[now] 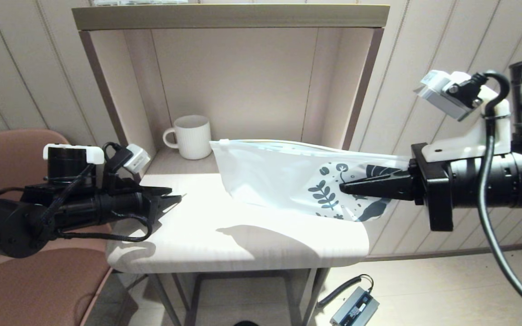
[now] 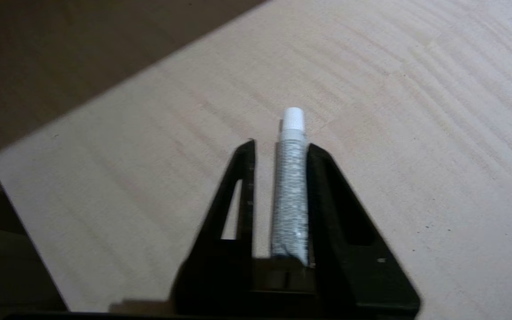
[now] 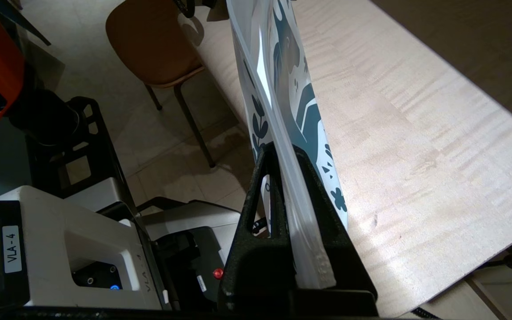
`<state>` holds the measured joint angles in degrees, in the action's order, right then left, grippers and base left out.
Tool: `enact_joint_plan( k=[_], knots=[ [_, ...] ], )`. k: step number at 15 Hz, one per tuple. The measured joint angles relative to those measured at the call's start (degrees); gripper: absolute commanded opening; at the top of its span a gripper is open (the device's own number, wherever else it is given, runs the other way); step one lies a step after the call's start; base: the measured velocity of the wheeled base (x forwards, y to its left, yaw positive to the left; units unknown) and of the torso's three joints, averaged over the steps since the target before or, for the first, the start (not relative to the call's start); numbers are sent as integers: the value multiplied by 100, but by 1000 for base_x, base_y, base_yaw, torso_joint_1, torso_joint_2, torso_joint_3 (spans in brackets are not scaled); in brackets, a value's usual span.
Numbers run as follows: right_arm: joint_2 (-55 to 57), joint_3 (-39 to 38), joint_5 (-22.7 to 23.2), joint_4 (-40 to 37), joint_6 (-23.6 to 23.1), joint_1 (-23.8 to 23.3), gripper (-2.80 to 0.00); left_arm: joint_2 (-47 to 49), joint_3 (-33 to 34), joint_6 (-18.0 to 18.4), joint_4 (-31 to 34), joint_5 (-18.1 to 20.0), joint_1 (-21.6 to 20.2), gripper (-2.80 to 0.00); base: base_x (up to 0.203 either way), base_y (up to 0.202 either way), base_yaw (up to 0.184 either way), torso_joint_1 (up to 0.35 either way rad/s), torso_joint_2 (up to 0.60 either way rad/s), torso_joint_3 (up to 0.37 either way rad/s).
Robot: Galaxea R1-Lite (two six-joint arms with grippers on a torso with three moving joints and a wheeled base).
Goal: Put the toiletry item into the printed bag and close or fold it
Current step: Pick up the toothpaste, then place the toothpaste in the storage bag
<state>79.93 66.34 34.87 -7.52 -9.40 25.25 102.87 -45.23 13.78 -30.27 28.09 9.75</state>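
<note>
The left gripper [image 2: 278, 151] jaws are closing on the light, slippery toiletry item [image 2: 290, 186] along its body, while the right gripper [image 1: 347, 186] jaws pinch the soft, floppy printed bag [image 1: 279, 176] at its printed end.

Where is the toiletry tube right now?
The toiletry tube sits between the jaws of the left gripper, over the table's left edge, apart from the printed bag held by the right gripper.

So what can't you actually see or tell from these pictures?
- Tube: left wrist view blurs its print. Whether the left gripper clamps it is unclear; the head view hides it behind the fingers.
- Printed pouch: its opening's state cannot be told; the right gripper covers part of the leaf print.
- Mug: its inside faces away.
</note>
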Motion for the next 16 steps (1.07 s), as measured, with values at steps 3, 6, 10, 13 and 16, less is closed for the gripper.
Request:
enact_joint_plan(
  k=[3, 6, 10, 13, 16],
  knots=[
    [-11, 0, -6, 0, -7, 5, -280, -204, -13, -13, 124, 9, 56, -280, 0, 0, 0, 0, 0, 0],
    [-44, 2, -13, -2, -7, 27, -280, -554, -16, -26, 319, 13, 197, -280, 0, 0, 0, 0, 0, 0],
    [-131, -141, 47, 25, -388, 60, -280, -1294, -113, -54, 941, 151, 448, -280, 0, 0, 0, 0, 0, 0],
    [-125, -199, -68, 390, -729, 104, -280, -1836, -723, -144, 1736, 264, 585, -280, 0, 0, 0, 0, 0, 0],
    [28, -308, -651, 646, -1081, 277, -280, -2196, -1776, -397, 2791, 723, 653, -280, 0, 0, 0, 0, 0, 0]
  ],
)
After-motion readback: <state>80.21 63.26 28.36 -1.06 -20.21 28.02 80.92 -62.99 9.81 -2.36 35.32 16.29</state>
